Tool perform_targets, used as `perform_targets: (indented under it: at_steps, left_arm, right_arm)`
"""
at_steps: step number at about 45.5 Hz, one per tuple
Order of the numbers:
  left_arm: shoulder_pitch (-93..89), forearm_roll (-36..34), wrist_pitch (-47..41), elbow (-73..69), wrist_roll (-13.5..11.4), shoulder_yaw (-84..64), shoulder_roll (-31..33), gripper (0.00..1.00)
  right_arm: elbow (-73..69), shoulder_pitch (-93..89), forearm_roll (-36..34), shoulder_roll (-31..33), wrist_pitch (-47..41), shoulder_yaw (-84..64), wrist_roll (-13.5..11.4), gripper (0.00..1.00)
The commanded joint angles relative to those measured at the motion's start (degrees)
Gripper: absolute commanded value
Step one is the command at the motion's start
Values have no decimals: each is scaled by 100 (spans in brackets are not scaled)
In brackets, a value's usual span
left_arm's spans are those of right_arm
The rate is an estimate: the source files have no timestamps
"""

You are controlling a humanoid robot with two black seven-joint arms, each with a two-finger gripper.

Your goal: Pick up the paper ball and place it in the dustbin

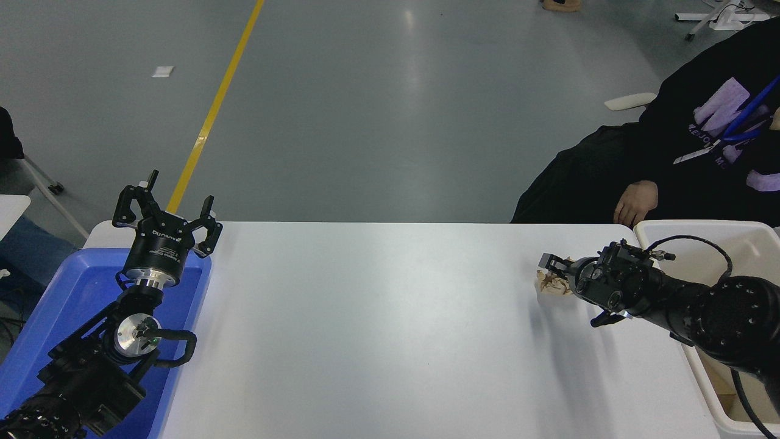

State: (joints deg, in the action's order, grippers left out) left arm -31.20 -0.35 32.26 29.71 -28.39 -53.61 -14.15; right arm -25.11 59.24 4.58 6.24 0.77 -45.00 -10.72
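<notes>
One grasp underway: right gripper sits at the paper ball, near the bench's far right corner
Claw state: fingers mostly hidden behind the wrist; one dark finger shows at the ball's far side; cannot tell how wide it stands or whether it has actually closed on the paper
Paper ball: beige crumpled wad, looks to rest on the white table, touching or just under the fingertips; lift not evident, though a faint shadow below makes this unsure
Right arm: comes in from the right edge, reaching across the dustbin's rim toward the ball
Dustbin: cream-white deep bin at the bench's right edge, just beside the ball; some tan stuff shows low inside, too unclear to name
Done so far: reach to the ball appears finished; gripper is on target
Left to do: confirm grip, lift, short carry right over the rim, release into the bin
Progress guess: early, roughly first third
Left gripper: parked at the far left corner, jaws spread wide, holding nothing, above the blue tray
Person: seated past the far right corner, hand near the far edge, apart from the robot
</notes>
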Motion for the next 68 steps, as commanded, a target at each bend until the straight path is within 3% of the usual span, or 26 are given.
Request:
perform_targets:
  at_steps: [1, 14, 17, 22, 26, 35, 47, 68]
  left_arm:
    - [0, 0, 0, 0, 0, 0, 0, 98]
    - [0, 0, 0, 0, 0, 0, 0, 98]
    - [0, 0, 0, 0, 0, 0, 0, 98]
    - [0, 0, 0, 0, 0, 0, 0, 98]
    - [0, 0, 0, 0, 0, 0, 0, 98]
    - [0, 0, 0, 0, 0, 0, 0, 98]
    - [0, 0, 0, 0, 0, 0, 0, 98]
    - [0, 0, -9, 0, 0, 0, 0, 98]
  right_arm:
    - [-12, -35, -1, 9, 11, 228, -1, 69]
    - [-56, -61, -1, 0, 11, 229, -1, 52]
    - [-56, -79, -1, 9, 11, 229, -1, 44]
    - [-56, -79, -1, 9, 11, 237, -1, 42]
    - [-64, -79, -1, 18, 2, 237, -1, 32]
    - [-126, -61, -1, 53, 2, 290, -1, 23]
    - [-196, -61, -80, 88, -50, 466, -1, 0]
    - [-486, 44, -220, 325, -77, 475, 8, 0]
